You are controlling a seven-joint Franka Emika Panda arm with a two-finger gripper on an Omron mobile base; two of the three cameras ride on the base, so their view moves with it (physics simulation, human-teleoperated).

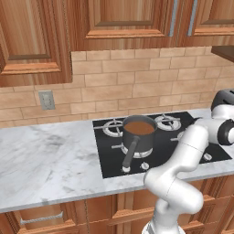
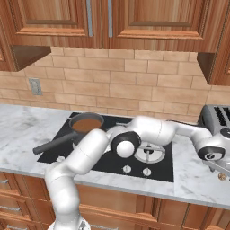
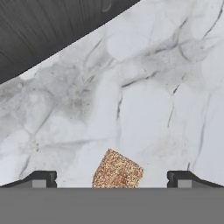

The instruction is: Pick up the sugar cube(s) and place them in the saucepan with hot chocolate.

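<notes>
Two dark fingertips [image 3: 39, 178] stand wide apart at the bottom of the hand view, so the gripper [image 3: 112, 179] is spread and grasps nothing. Between them, touching neither, lies the sugar cube [image 3: 117, 170], a speckled brown block (tilted a little, one corner up) resting on the marble counter [image 3: 144, 100]. Beyond the cube the white, grey-veined marble runs bare up to a dark ribbed surface [image 3: 48, 30] that crosses the upper left of that view; what it belongs to cannot be told from there.

In the right base view the arm [image 2: 152, 130] reaches over the black cooktop [image 2: 112, 155] to the counter right of it, and its wrist hangs low just beside the toaster [image 2: 218, 119], near the counter's front edge. A small brown speck [image 2: 221, 176] lies on the marble below the wrist.

The saucepan [image 1: 138, 132] sits on a burner left of the cooktop's middle, well apart from the cube, brown inside, its long handle [image 1: 129, 154] pointing toward the counter's front edge. Left of the cooktop the marble stretches open. A tan brick backsplash [image 1: 137, 82] rises behind the cooktop, with a wall outlet [image 1: 46, 99] far to the left of it, and wooden cabinets [image 1: 123, 23] hang above.
</notes>
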